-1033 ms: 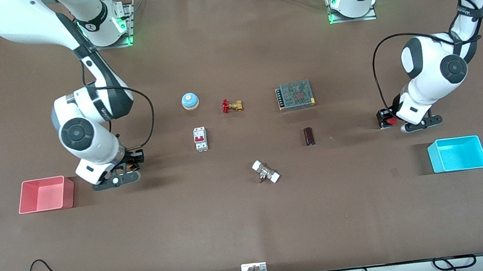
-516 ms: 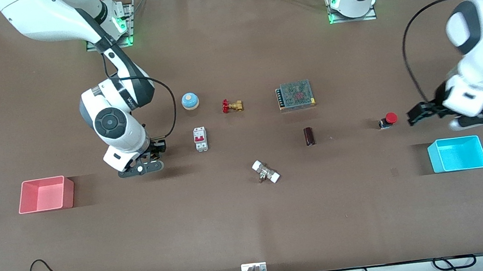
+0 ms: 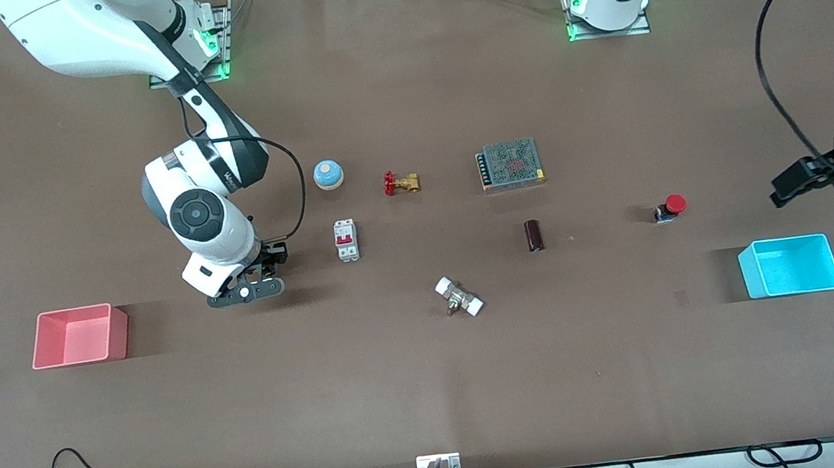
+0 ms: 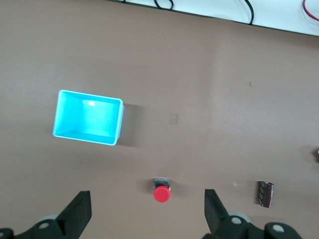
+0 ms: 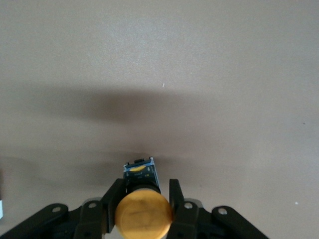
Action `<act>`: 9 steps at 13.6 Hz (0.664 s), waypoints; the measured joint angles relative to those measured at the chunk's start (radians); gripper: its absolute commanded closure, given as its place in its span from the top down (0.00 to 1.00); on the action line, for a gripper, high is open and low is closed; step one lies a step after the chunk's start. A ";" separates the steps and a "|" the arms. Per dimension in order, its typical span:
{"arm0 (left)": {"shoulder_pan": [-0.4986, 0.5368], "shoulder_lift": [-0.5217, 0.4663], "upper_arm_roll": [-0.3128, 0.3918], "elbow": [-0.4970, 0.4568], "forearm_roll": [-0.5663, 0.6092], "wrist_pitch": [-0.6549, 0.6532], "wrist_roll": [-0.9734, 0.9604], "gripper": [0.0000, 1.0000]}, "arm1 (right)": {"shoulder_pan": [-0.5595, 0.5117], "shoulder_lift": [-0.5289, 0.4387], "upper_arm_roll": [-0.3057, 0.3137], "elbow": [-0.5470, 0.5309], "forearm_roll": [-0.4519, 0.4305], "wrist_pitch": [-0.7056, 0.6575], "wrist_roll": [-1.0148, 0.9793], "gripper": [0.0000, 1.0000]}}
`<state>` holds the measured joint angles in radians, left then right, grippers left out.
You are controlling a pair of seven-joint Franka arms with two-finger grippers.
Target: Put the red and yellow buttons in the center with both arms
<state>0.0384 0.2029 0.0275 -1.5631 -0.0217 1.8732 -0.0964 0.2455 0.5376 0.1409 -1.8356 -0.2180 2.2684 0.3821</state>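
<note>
The red button (image 3: 673, 206) stands alone on the brown tabletop (image 3: 436, 376), between a dark cylinder and the cyan tray; it also shows in the left wrist view (image 4: 161, 193). My left gripper (image 3: 791, 186) is open and empty, raised above the table at the left arm's end, with the red button between its spread fingers (image 4: 215, 211) in its own view (image 4: 147, 214). My right gripper (image 3: 268, 257) is shut on the yellow button (image 5: 143, 213), low over the table beside the white breaker. The yellow button is hidden in the front view.
A pink tray (image 3: 80, 335) sits at the right arm's end and a cyan tray (image 3: 789, 265) at the left arm's end. Mid-table are a blue-and-white bell (image 3: 328, 174), a red-handled valve (image 3: 401, 183), a mesh power supply (image 3: 511, 163), a breaker (image 3: 346, 239), a dark cylinder (image 3: 534, 235) and a white fitting (image 3: 459, 297).
My left gripper let go of the red button and drew back and up toward the left arm's end. My right gripper carried the yellow button from beside the pink tray toward the breaker.
</note>
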 measured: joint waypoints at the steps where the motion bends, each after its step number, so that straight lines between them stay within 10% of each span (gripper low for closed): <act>1: -0.012 -0.002 0.016 0.012 0.000 -0.014 0.008 1.00 | 0.000 0.008 0.000 0.000 -0.001 0.009 0.000 0.43; 4: -0.012 -0.027 0.023 0.027 0.000 -0.073 0.014 1.00 | 0.000 0.021 0.000 0.000 -0.001 0.019 0.000 0.48; 9: 0.040 -0.058 -0.044 0.027 0.000 -0.115 0.016 1.00 | 0.000 0.021 0.000 0.000 -0.001 0.021 0.001 0.90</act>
<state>0.0780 0.1453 -0.0160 -1.5362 -0.0217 1.7578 -0.0808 0.2458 0.5588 0.1411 -1.8357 -0.2193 2.2895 0.3828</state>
